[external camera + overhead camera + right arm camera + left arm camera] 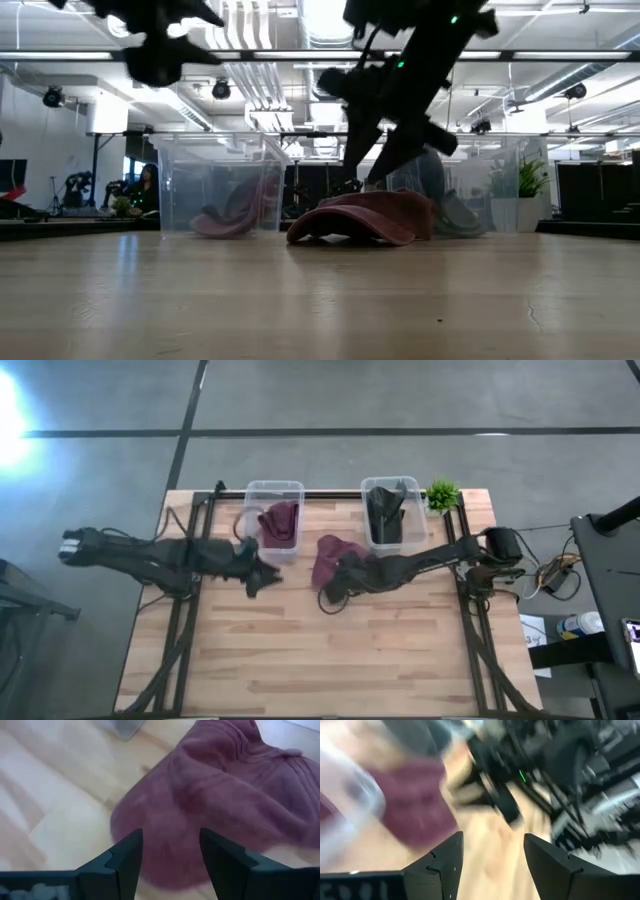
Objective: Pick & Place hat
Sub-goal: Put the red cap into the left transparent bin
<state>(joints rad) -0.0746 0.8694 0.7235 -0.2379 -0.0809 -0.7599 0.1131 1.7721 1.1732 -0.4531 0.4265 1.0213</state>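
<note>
A maroon hat lies on the wooden table between two clear bins, its brim edge on the wood; it also shows in the low view and the right wrist view. My right gripper is open and hangs above the hat's near edge, clear of it in the low view. My left gripper is open and empty, raised above the table to the left of the hat, in front of the left bin.
The left clear bin holds another maroon hat. The right clear bin holds a dark hat. A small green plant stands at the far right corner. Bare wood lies toward the near edge.
</note>
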